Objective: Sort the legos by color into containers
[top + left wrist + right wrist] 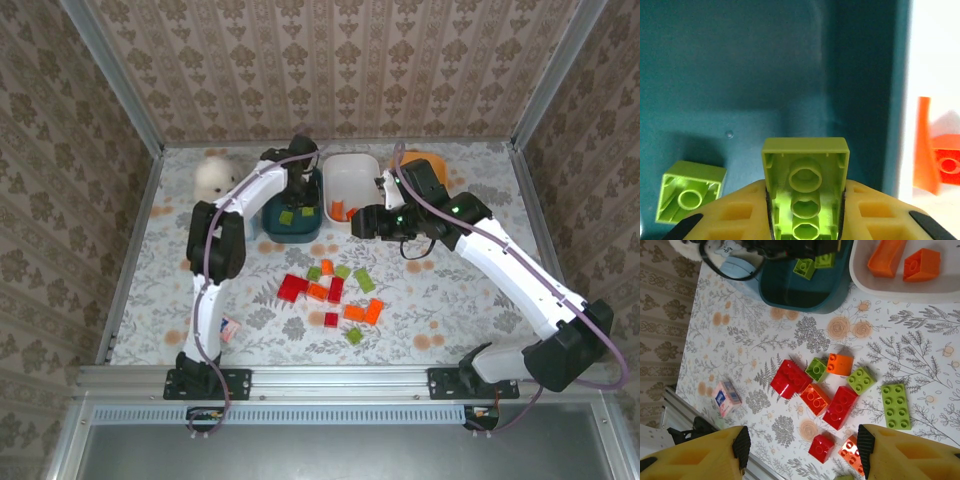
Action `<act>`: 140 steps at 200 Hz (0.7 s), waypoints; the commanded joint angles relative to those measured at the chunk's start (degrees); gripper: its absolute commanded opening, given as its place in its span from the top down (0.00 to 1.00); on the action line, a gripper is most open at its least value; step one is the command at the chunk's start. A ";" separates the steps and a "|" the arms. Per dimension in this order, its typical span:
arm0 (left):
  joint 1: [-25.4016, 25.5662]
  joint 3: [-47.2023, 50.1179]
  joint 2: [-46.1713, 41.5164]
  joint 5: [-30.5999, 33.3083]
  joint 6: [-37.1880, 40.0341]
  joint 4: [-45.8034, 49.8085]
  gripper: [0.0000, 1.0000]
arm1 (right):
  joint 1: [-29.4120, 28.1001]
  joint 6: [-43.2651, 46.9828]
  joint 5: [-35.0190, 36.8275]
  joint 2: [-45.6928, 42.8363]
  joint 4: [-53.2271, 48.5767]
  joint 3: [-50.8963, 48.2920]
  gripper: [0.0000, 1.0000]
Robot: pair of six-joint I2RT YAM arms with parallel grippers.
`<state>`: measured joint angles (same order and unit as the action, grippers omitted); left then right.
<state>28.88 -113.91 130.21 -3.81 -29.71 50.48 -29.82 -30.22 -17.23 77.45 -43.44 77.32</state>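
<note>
Left gripper [805,216] pinching green lego [805,170] inside teal tub [740,60], right gripper [803,446] spread, hovering over loose legos [841,406] on bench [755,335]

Inside the dark teal tub [283,232] the left gripper [805,217] takes up the middle, clamped on a light green oblong brick [805,185]. A loose light green brick [690,192] lies on the floor beside it, and the tub wall is close on the other side. The white tub [357,168] stands just beside the teal one, leaving only a thin slot. Its far half is bare, with orange bricks [340,210] at its near end. The right gripper [362,222], jaws apart, hangs at that tub's near corner. The pile of bricks [335,292] crowds mid-table [150,310]. Bare surface lies left toward the pink-and-white card [228,328], and right beneath the right arm [500,262].
</note>
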 commanded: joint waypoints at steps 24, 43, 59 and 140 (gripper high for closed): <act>0.30 -0.59 1.51 2.62 0.97 6.08 0.74 | 0.45 -0.81 -1.01 0.17 -0.10 0.30 0.38; 0.54 1.23 1.62 1.23 1.04 5.47 0.72 | 0.42 -1.00 -0.82 0.25 0.20 -0.17 0.38; 0.82 1.90 1.87 0.86 1.33 5.37 0.69 | 0.42 -1.01 -0.92 0.61 0.37 -0.12 0.38; 0.91 -1.87 -0.56 0.90 1.40 7.70 0.47 | -0.47 2.46 1.95 1.21 -2.65 -0.51 0.38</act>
<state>29.65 -113.14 132.29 -2.79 -28.67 55.51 -29.85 -29.82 -16.99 78.63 -43.94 77.19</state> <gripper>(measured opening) 0.527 0.625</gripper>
